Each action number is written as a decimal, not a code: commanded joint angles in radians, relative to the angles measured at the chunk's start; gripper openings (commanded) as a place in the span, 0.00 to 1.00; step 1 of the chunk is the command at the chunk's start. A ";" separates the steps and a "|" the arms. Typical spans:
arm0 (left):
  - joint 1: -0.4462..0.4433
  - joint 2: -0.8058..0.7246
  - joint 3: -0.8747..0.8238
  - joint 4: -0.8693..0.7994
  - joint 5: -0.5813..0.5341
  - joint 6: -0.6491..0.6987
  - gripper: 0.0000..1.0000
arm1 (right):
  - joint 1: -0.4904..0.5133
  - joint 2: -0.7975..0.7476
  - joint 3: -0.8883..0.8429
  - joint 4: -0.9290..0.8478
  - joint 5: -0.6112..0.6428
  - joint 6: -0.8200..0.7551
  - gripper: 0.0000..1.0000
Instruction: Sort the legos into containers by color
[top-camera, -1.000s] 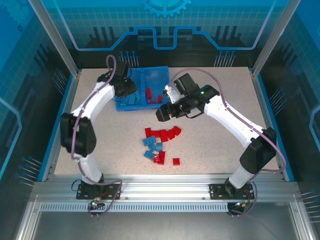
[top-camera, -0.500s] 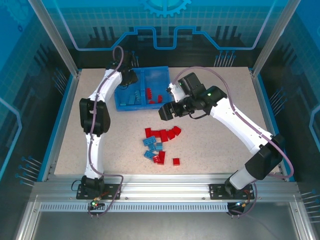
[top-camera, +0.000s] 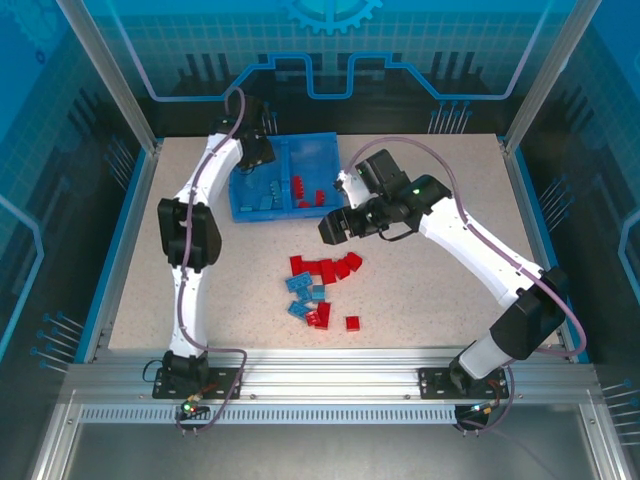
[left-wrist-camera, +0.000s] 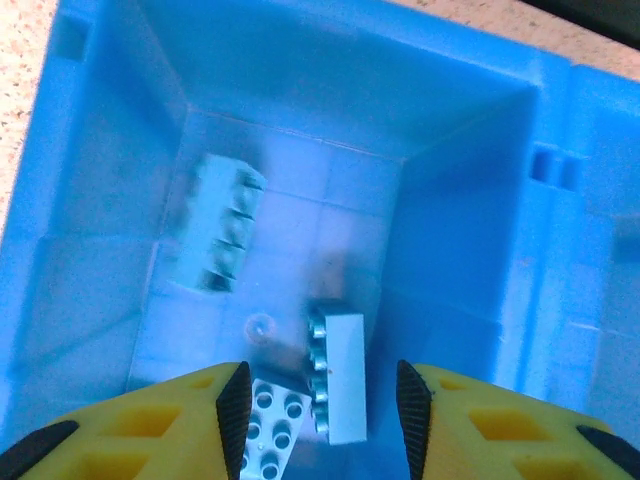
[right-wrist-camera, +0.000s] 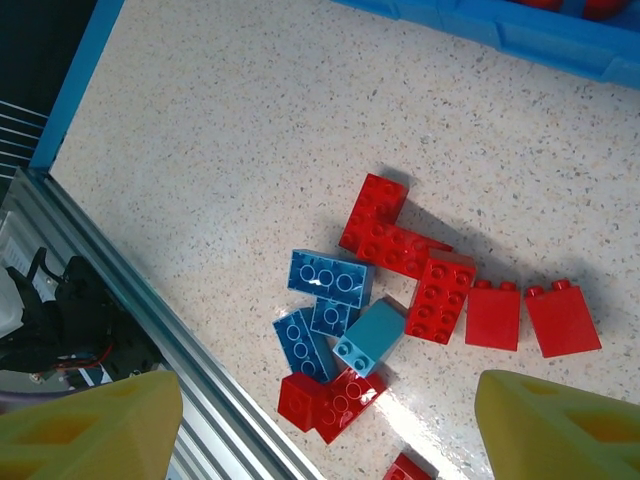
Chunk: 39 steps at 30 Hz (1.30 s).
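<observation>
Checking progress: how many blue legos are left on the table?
4 on the table: top blue lego, small blue lego, slanted blue lego, teal lego. Others may hide underneath.

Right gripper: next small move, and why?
Probably lower the open, empty right gripper onto the red plastic brick at the pile's edge: it lies clear of the dark blue bricks, and red bricks already sit in the right compartment of the blue plastic bin.
</observation>
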 joint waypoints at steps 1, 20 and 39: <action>-0.004 -0.176 -0.024 -0.015 0.062 0.037 0.46 | 0.004 -0.031 -0.039 -0.003 0.032 0.026 0.79; -0.220 -1.029 -1.039 0.272 0.422 0.560 0.69 | -0.052 0.132 -0.235 0.028 0.264 -0.083 0.78; -0.237 -1.107 -1.246 0.430 0.597 0.476 0.86 | -0.061 0.384 -0.149 0.067 0.295 -0.215 0.61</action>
